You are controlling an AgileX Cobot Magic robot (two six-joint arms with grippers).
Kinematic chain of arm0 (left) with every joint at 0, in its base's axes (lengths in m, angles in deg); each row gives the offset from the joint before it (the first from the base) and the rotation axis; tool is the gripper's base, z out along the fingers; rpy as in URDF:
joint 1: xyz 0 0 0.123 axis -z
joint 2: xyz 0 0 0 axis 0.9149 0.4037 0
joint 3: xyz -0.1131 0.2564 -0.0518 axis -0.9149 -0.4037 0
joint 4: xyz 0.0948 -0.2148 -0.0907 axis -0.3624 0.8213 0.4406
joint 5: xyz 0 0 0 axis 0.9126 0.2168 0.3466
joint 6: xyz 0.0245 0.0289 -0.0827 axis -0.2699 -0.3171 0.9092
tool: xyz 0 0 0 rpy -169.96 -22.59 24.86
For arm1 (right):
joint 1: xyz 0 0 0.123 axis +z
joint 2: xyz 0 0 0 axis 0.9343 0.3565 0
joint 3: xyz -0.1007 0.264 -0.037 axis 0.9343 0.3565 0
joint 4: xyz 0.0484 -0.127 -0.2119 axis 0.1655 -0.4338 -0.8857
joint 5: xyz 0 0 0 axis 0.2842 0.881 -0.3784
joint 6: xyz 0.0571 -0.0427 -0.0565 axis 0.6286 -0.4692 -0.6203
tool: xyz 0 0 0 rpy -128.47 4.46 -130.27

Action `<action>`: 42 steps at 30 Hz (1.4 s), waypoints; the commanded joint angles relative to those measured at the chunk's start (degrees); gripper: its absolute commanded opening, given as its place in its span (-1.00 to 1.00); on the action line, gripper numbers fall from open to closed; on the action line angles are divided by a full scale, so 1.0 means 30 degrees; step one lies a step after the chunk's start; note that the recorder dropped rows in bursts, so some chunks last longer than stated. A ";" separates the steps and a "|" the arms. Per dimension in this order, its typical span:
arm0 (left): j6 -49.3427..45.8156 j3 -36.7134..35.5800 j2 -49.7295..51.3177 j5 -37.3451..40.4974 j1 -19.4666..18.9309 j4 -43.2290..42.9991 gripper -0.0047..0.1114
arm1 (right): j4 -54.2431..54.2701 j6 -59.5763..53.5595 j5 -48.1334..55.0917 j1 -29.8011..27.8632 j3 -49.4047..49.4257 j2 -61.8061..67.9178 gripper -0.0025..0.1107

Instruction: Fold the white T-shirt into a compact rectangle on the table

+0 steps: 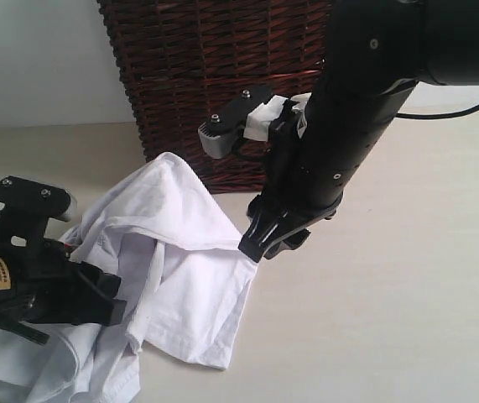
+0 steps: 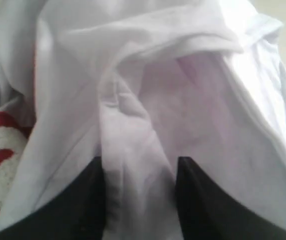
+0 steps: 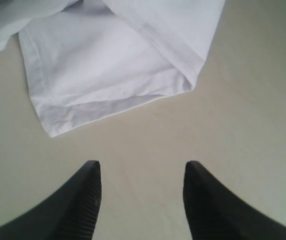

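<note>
Progress: barely begun, by my reckoning. The white T-shirt (image 1: 180,277) is a rumpled heap, with no neat fold or rectangle anywhere.
Shirt position: on the surface (image 1: 390,319), around 7 to 8 o'clock in the exterior view, and its peak rises toward the wicker basket (image 1: 214,75) at 12 o'clock.
Done: nothing I would count, as layers overlap loosely and the red lettering (image 2: 0,150) is half buried in folds.
Left to do: spread the shirt flat, then fold sleeves and body into a compact shape.
Left claw (image 2: 138,165): jaws apart, with a ridge of cloth running up between them. I see no pinch on it.
Right claw (image 3: 140,167): jaws apart over bare surface, holding nothing, and in the exterior view it hangs just beside the shirt's 3 o'clock edge.
Edges: a hemmed corner (image 3: 52,127) lies flat and exposed ahead of the right claw, and it looks the easiest place to grip.
Open room: plenty of surface from 3 to 5 o'clock for spreading.
Tight spots: the basket crowds the 12 o'clock side, and the shirt's 7 o'clock end runs out of the picture.
</note>
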 commanded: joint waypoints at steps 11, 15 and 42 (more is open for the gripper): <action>0.0492 0.0080 -0.3225 0.2003 0.2211 -0.0190 -0.92 | -0.0087 -0.0201 -0.0152 -0.0080 0.0073 -0.0139 -0.10; 0.1775 0.0080 -0.5392 0.3685 0.5415 0.0136 -0.92 | -0.1095 -0.0206 0.0352 -0.0080 -0.0366 -0.0862 -0.10; 0.4315 0.0080 -0.6513 0.8273 0.5216 0.0017 0.05 | -0.1357 0.0881 0.1314 -0.0114 -0.1068 -0.5382 -0.10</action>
